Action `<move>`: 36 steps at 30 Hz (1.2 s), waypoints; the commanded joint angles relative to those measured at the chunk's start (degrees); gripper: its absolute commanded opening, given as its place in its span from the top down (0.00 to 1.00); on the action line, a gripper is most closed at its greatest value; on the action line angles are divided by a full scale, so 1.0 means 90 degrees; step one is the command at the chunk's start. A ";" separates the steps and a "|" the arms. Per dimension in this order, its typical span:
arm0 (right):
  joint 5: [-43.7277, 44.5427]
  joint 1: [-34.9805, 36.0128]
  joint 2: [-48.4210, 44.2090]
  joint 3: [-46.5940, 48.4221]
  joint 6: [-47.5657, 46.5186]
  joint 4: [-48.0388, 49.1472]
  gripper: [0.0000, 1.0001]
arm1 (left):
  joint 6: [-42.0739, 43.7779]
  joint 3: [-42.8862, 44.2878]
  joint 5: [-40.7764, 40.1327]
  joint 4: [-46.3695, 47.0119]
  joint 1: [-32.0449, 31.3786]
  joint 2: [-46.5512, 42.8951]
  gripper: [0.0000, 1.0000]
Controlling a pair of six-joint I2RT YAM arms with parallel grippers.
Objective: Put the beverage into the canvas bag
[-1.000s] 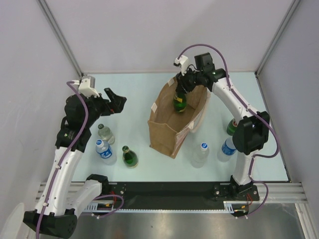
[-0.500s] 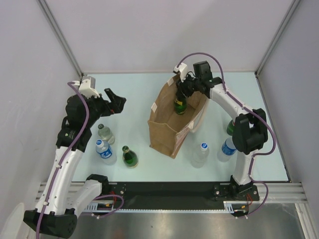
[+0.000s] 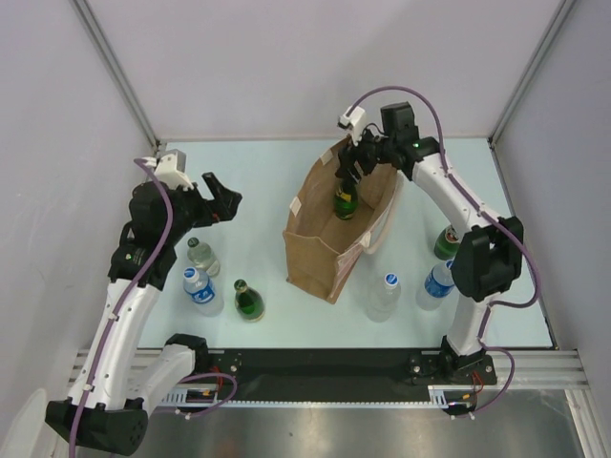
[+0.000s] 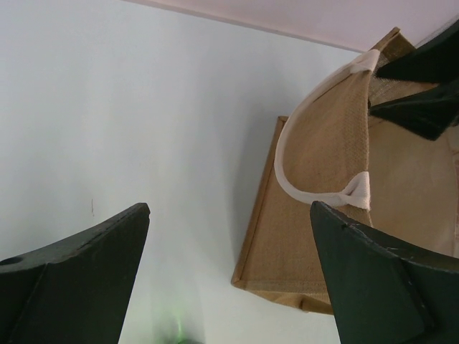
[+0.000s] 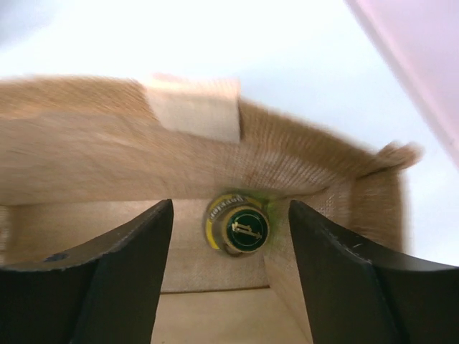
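Right hand [image 3: 346, 172] released: fingers apart over the mouth of the canvas bag [image 3: 317, 260], one on each side of the cap of the green bottle [image 3: 344, 202]. Wrist view shows a gap on both sides, no contact.

Green bottle stands upright inside the bag, at the 12 o'clock end of the opening, close to the bag wall.

Bag is upright, about mid-table [image 3: 258, 172]. Cream handle [image 4: 323, 195] hangs down its outer side.

Left hand [image 3: 221, 196] is at 9 o'clock of the bag, well apart from it. Fingers spread wide, nothing between them, off the table surface. Its wrist view sees the bag at 2 o'clock.

Loose on the table, at 7–8 o'clock of the bag:
- clear bottle [image 3: 201, 256]
- blue-label water bottle [image 3: 202, 289], just beside it
- second green bottle [image 3: 249, 301]

On the other side:
- blue-capped clear bottle [image 3: 384, 296] at 5 o'clock, near the bag
- another blue-label bottle [image 3: 436, 283] at 4 o'clock
- third green bottle [image 3: 445, 242] at 3 o'clock, partly hidden behind the right arm

All six upright.
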 commanded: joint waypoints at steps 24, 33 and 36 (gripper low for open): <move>-0.1616 -0.2769 -0.3312 -0.1067 0.0501 -0.1702 0.20 | -0.0942 0.0346 -0.3329 -0.2568 0.0181 0.0177 0.13; -0.1773 -0.2828 -0.3478 -0.1449 0.0677 -0.1527 0.20 | -0.0903 0.0307 -0.3036 -0.2617 0.0630 0.0890 0.24; -0.1841 -0.2828 -0.3430 -0.1469 0.0765 -0.1478 0.20 | -0.0864 0.0200 -0.2811 -0.2597 0.0699 0.1104 0.30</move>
